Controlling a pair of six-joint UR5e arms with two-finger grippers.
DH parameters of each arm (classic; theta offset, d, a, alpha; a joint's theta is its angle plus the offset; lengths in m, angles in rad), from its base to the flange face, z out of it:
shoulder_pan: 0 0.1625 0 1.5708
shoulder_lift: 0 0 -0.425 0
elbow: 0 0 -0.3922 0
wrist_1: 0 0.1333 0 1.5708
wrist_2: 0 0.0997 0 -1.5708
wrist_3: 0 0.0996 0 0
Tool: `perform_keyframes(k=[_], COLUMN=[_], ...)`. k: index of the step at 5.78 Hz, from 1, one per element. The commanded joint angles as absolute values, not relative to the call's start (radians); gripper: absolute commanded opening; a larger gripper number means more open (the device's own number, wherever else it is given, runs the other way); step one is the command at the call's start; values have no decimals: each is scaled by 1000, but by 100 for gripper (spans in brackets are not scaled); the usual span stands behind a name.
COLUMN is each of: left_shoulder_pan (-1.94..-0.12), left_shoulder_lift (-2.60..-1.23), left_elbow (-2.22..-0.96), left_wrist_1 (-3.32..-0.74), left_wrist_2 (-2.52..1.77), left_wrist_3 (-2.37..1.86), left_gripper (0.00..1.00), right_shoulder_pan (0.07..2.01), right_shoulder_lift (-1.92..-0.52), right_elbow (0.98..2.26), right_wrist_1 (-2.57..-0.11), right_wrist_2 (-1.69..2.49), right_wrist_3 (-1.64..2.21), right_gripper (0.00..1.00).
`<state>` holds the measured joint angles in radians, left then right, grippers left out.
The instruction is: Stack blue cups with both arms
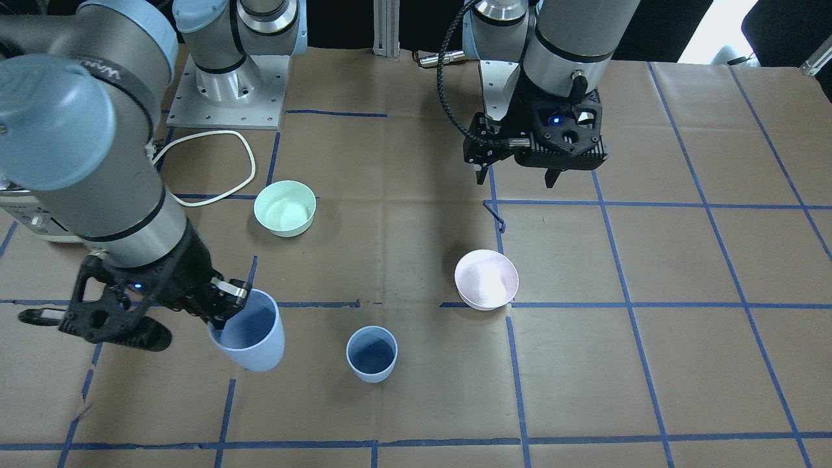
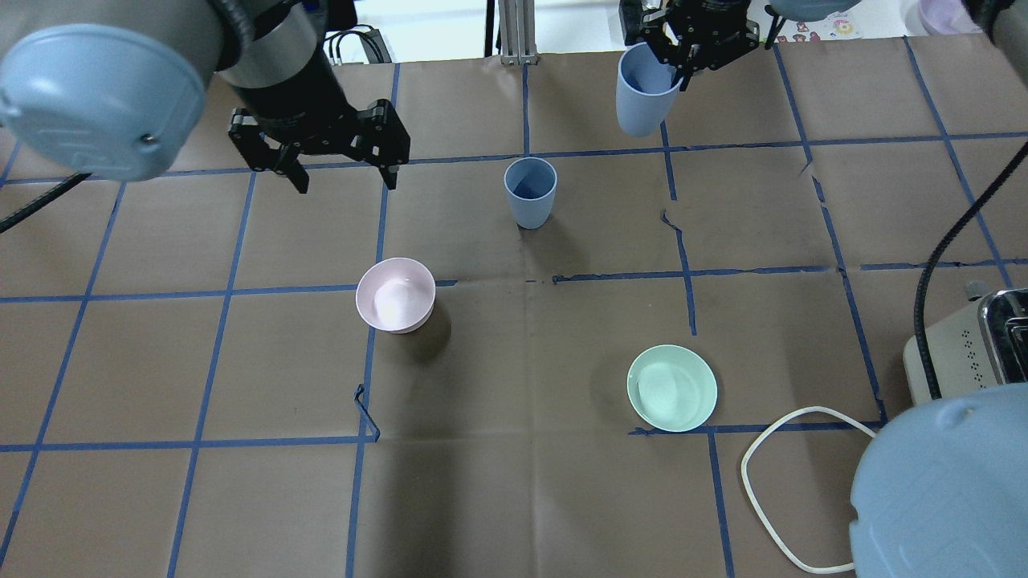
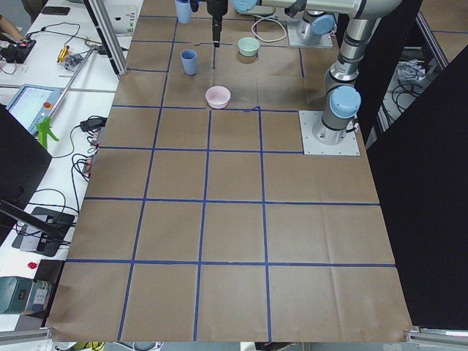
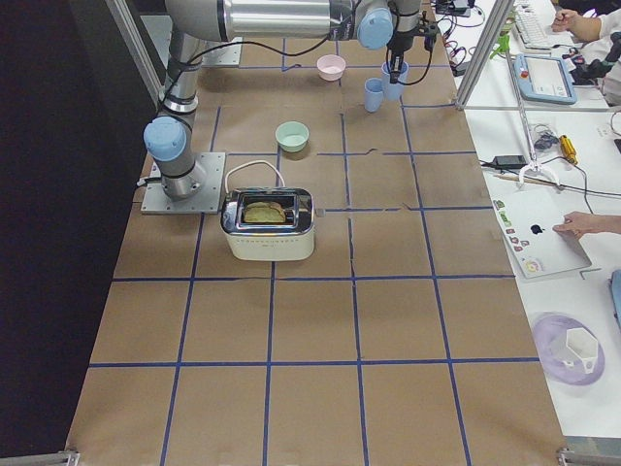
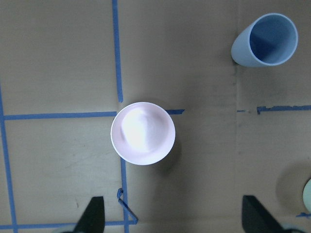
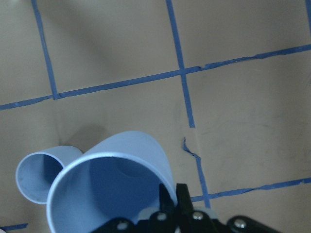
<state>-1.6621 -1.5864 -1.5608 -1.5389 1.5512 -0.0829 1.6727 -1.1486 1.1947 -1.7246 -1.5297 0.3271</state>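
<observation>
The right gripper (image 1: 224,305) pinches the rim of the held blue cup (image 1: 250,338), one finger inside the wall. The cup is tilted and seemingly clear of the table. The standing blue cup (image 1: 372,353) sits upright, mouth up, at the far middle of the table, near the held one and to its left in the overhead view. The left gripper (image 2: 347,181) hangs spread and empty, further left. For a good stack, the right arm should level its cup, centre it over the open mouth, lower it straight down and then let go. A tilted entry could tip the lower cup.
</observation>
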Motion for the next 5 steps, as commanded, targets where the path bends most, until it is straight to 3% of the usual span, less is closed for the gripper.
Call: perform_keyframes(k=[1, 5], left_shoulder_pan=[-1626, -1623], left_shoulder_lift=[-1514, -1531], left_elbow=[-1618, -1591], left_wrist_1=[-1551, -1566], left_wrist_2=[1560, 1560], left_wrist_3=[-74, -86], left_gripper=[98, 98], right_shoulder_pan=[1803, 1828], right_shoulder_lift=[-1102, -1014], right_elbow=[1172, 1183], right_wrist_1=[-1768, -1787], right_wrist_2=[-1529, -1528], right_wrist_3=[512, 528], right_gripper=[8, 8])
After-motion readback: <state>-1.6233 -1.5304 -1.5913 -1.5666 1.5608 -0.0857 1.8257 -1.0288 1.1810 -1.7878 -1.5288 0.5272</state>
